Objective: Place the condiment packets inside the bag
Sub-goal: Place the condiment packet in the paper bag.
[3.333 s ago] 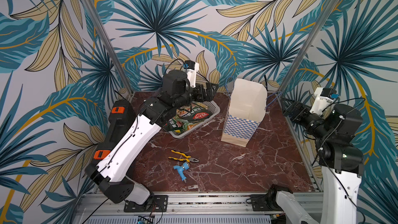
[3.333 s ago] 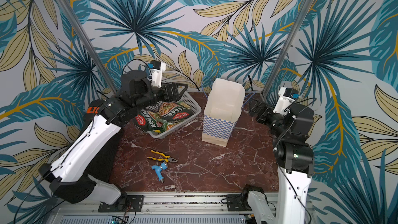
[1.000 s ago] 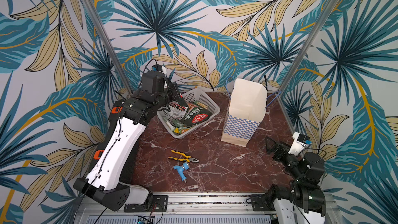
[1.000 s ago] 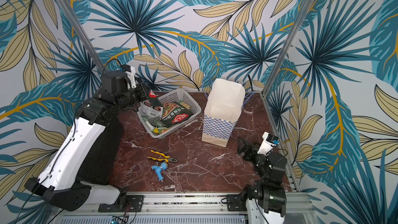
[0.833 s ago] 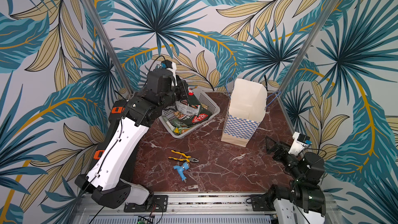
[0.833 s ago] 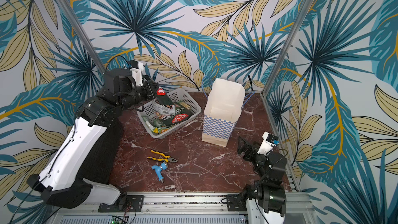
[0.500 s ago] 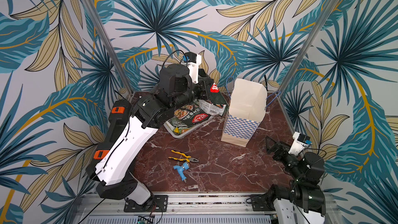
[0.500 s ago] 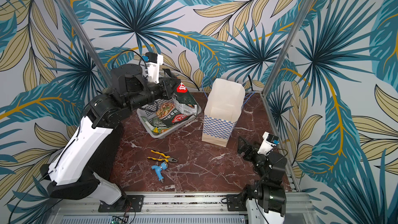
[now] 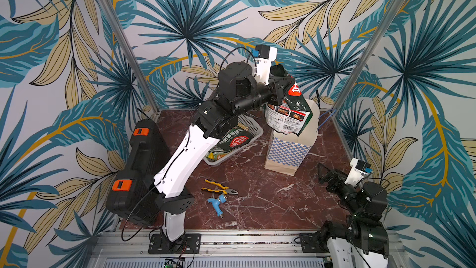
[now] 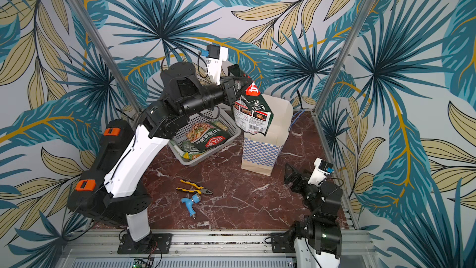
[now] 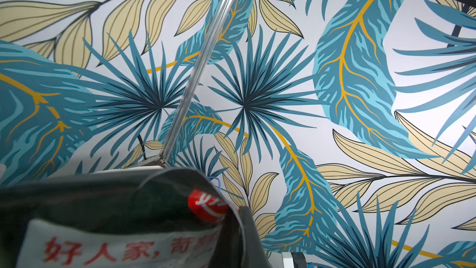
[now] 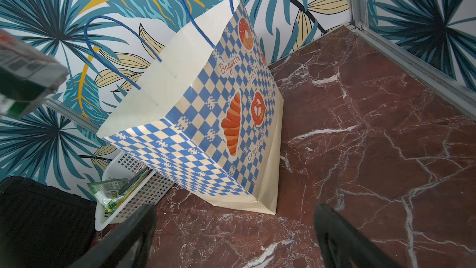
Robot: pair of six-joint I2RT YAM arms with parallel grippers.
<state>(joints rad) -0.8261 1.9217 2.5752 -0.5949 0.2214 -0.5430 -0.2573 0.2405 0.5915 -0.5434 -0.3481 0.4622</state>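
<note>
the left gripper (image 9: 282, 83) is clamped tight on the top edge of a dark green condiment packet (image 9: 287, 117), which hangs in the air by the open top of the bag (image 9: 287, 150), far centre. more packets (image 9: 233, 139) lie in the white basket (image 9: 257, 130) just left of the bag. the right gripper (image 9: 324, 174) sits near right, jaws spread wide, holding nothing.

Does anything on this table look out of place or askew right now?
Yellow-handled pliers and a blue tap fitting lie loose on the marble table, unrelated to packing. The bag stands upright and open; nothing looks spilled.
</note>
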